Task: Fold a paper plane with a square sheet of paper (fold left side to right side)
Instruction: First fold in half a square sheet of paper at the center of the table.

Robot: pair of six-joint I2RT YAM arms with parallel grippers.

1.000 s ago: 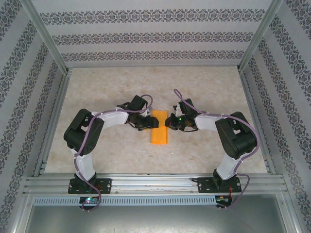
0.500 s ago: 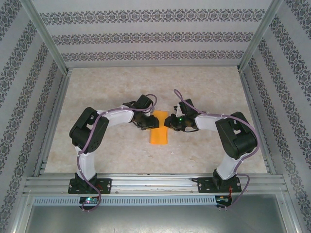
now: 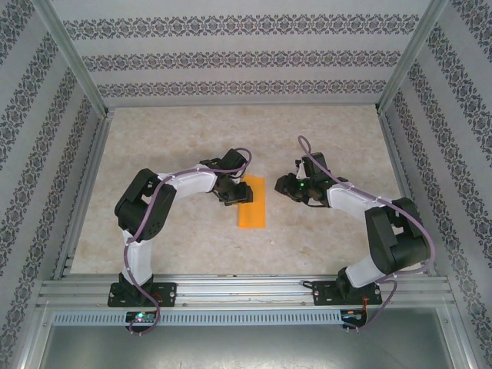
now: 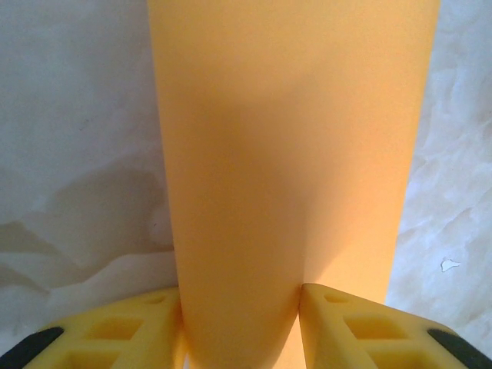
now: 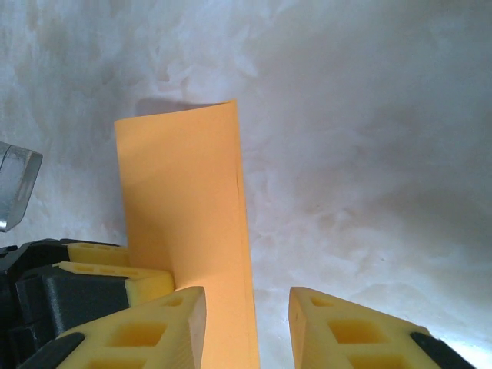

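Surface: beige marbled table top (image 3: 169, 146), enclosed by patterned walls (image 3: 246, 58), with an aluminium rail (image 3: 246, 288) along its near edge.
Left arm: black-and-white jointed arm (image 3: 142, 223), based at the near edge left of centre. It reaches toward the middle of the surface.
Left gripper: the left gripper (image 3: 231, 192) (image 4: 240, 292) sits at the left long edge of the sheet, at its far half. Its yellow fingers (image 4: 131, 330) are closed in on the paper. In the left wrist view the paper fills the gap and meets both inner faces.
Task object: thin bright orange paper sheet (image 3: 254, 209) (image 4: 292, 138) (image 5: 184, 192), folded to a narrow rectangle. It lies about midway between the left and right edges of the surface, somewhat closer to the near edge than to the far one. Its long sides run from near to far.
Sheet condition: plain and unmarked. Between the left fingers it looks bowed, with a shaded centre.
Right gripper: the right gripper (image 3: 286, 187) (image 5: 247, 292) stands near the right long edge of the sheet but apart from it. Its yellow fingers (image 5: 346, 323) are spread and hold nothing.
Right arm: matching black-and-white arm (image 3: 384, 238), based at the near edge right of centre.
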